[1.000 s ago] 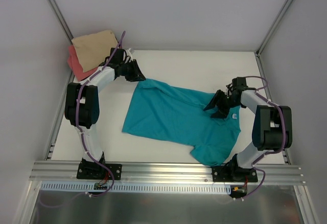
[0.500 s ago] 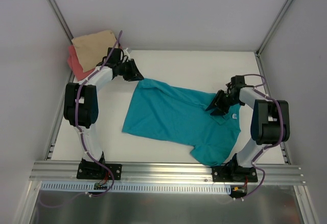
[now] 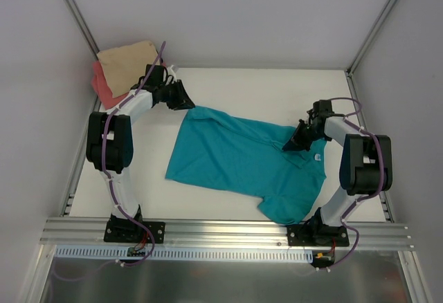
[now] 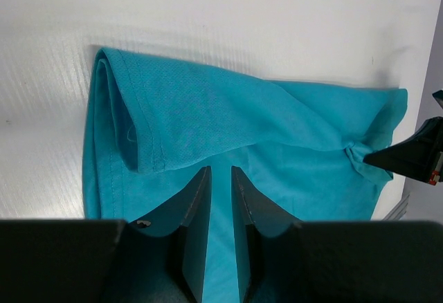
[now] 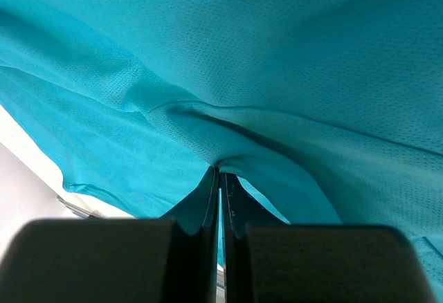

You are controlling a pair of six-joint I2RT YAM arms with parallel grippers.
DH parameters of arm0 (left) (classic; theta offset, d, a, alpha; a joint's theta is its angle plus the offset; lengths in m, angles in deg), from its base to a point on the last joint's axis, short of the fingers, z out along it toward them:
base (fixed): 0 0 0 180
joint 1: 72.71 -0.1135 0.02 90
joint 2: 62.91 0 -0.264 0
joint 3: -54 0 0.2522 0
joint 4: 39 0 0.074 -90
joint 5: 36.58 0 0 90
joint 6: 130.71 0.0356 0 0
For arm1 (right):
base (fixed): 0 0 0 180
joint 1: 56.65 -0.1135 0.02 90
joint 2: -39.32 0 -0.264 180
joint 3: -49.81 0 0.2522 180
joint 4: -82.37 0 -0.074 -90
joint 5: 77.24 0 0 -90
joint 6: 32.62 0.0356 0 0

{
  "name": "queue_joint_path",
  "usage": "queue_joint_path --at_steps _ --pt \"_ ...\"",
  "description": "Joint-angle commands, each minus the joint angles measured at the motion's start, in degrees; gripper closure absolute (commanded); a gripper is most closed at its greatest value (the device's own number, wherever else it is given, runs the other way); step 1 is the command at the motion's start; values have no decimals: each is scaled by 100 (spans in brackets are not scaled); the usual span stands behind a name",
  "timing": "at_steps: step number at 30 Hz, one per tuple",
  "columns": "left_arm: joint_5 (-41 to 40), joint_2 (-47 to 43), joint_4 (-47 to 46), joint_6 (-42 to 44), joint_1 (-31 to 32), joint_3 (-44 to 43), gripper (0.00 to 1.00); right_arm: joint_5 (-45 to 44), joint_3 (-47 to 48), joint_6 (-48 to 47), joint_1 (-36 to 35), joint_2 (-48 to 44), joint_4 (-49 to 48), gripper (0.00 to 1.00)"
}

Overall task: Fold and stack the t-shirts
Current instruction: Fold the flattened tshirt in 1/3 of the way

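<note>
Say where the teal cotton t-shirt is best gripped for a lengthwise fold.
Pinch the teal cotton t-shirt along its far edge, at the hem corner and the sleeve, from above. It lies flat, neck to the right, so that edge should fold nearward.

Legible markings: none recorded.
Item: one small white neck label (image 3: 317, 156) at the collar of the teal t-shirt (image 3: 235, 158), top view. Any print on it is too small to read. Both wrist views show plain teal knit fabric, with no readable text, brand, number or sign.
</note>
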Motion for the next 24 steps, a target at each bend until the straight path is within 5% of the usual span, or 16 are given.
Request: queue_joint_path --at_steps 1,20,23,24 --pt "172 -316 -113 6 -76 50 81 78 197 -27 -23 -155 -7 100" --pt "365 -254 -158 -109 -76 76 80 1018 74 -334 -23 -1026 977 99" --pt "409 -236 -131 -109 -67 76 80 1388 126 -711 -189 -885 1416 79" --pt "418 -236 -131 -117 -67 76 80 1344 135 -791 -268 -911 1635 61"
